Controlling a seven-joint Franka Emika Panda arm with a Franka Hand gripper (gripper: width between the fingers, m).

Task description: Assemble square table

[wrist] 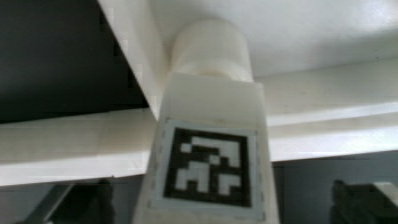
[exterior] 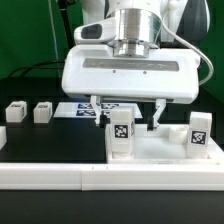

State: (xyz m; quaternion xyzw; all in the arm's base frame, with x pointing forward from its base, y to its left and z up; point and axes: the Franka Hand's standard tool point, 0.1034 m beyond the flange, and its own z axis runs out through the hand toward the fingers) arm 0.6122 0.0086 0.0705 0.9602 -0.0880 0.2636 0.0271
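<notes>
A green backdrop filled the background behind the black table surface, with a white border wall [exterior: 60,178] running along six o'clock of the exterior view. The gripper [exterior: 126,122] hung at centre with its jaws spread wide, grasping nothing. An upright leg [exterior: 121,138], tag facing the camera, stood between the fingers and clear of both. It stood at the nine o'clock edge of the square slab [exterior: 165,152] (whether it was seated in a socket could not be told). A second leg [exterior: 199,134] stood on the slab toward three o'clock. Well apart at nine o'clock lay a loose leg [exterior: 16,112] and its neighbour [exterior: 42,112]. The marker board [exterior: 78,108] lay flat behind the gripper.

Only the exterior view showed those outlying parts. The wrist view gave just the upright leg [wrist: 214,110] close up, its tag in the lower centre of the frame. White surfaces crossed behind it and could not be told apart, and open gaps showed on either side of the leg.
</notes>
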